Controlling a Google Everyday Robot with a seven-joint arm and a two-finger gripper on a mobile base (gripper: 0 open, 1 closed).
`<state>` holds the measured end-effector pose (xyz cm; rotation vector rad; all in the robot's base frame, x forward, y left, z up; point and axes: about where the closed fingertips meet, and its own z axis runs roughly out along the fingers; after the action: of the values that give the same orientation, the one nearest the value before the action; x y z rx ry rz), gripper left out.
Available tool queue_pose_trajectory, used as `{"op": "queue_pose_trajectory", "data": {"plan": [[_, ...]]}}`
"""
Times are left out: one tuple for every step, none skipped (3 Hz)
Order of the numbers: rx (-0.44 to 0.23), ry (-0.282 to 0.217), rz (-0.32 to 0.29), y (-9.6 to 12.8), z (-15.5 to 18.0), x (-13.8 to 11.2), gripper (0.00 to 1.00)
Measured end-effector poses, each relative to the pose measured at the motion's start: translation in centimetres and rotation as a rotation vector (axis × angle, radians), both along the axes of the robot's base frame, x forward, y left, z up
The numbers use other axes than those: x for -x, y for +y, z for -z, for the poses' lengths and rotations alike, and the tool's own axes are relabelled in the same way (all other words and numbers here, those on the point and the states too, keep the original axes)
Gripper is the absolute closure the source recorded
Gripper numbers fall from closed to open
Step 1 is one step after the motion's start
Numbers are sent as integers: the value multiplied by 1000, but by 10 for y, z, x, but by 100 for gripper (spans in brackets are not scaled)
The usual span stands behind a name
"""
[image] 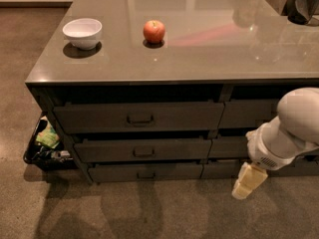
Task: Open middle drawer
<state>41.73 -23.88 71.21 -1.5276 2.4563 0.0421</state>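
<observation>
The middle drawer is a wide dark grey-brown front of medium height, with a small dark loop handle at its centre. It sits shut between the taller top drawer and the thin bottom drawer. My gripper hangs low at the right, below the white arm, in front of the right-hand drawer column. It is well to the right of the middle drawer's handle and lower than it, touching nothing.
On the counter top stand a white bowl and a red apple. A dark bin with packets sits on the floor at the cabinet's left end. Dark objects stand at the counter's far right.
</observation>
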Motion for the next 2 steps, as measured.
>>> {"op": "queue_pose_trajectory", "data": {"plan": [[-57, 103, -70, 28, 73, -3, 0], [-79, 143, -87, 45, 113, -3, 0]]}}
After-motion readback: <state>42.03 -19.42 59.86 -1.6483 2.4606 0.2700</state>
